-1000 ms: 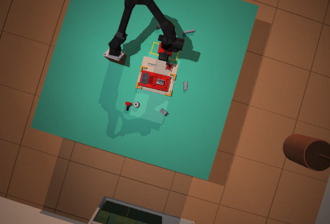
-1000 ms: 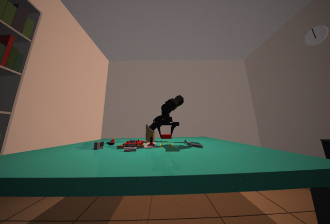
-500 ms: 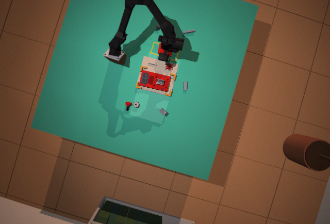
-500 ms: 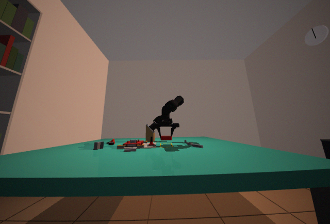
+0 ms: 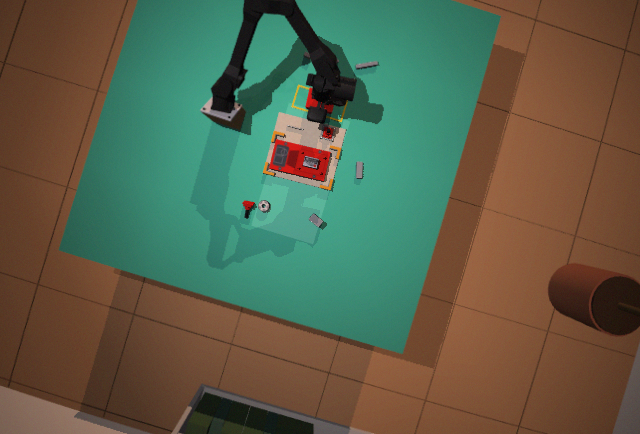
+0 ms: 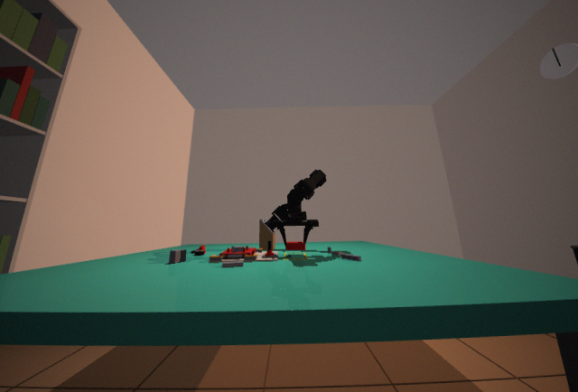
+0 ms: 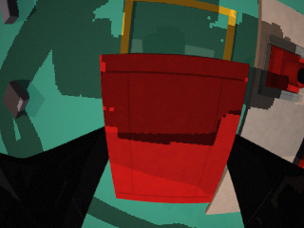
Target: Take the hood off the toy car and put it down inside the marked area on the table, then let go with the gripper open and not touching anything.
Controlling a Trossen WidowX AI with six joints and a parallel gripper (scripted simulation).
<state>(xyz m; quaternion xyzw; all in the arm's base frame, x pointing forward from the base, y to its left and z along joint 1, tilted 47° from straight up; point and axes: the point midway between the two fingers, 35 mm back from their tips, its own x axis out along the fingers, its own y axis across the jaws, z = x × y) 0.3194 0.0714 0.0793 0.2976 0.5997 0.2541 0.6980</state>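
Note:
My gripper (image 6: 295, 245) (image 7: 169, 136) is shut on the red hood (image 5: 311, 100) (image 6: 295, 247) (image 7: 166, 102), with one black finger at each side. The hood is held a little above the table, roughly level. The marked area is a yellow outline (image 5: 295, 97) (image 6: 306, 256) (image 7: 230, 35) on the table under the hood. In the wrist view, part of the outline shows beyond the hood's far edge and the rest is hidden. The red toy car (image 5: 292, 159) (image 6: 238, 251) sits without a hood on the beige board, beside the marked area.
The beige board (image 5: 284, 120) (image 7: 271, 128) carries a small red and black part (image 5: 327, 133) (image 7: 283, 68) close to the marked area. Grey blocks (image 5: 367, 65) (image 5: 359, 169) (image 5: 316, 220) (image 7: 16, 99) lie around. A wheel (image 5: 260, 206) and another red and black piece (image 5: 248, 205) lie beyond the car.

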